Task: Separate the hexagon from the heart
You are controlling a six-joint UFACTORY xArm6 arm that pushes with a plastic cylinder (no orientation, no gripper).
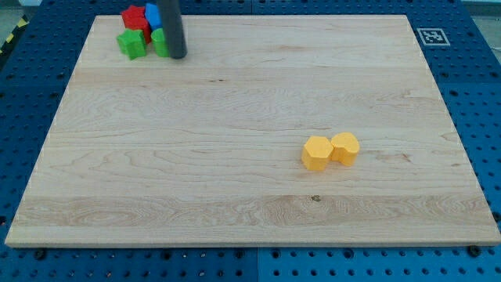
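Two yellow blocks touch at lower right: hexagon (317,153) left, heart (345,147) right. My tip (178,55), a bare rod holding nothing, stands far upper left.

We see our wooden board (250,180) lying on a blue perforated table (477,94). My tip (178,56) rests at the far left, touching a cluster of red (134,17), blue (152,14) and green (132,44) blocks. Well apart, toward the near right, the yellow hexagon (317,153) and yellow heart (345,147) sit side by side, touching. A marker tag (432,36) occupies the far right corner.
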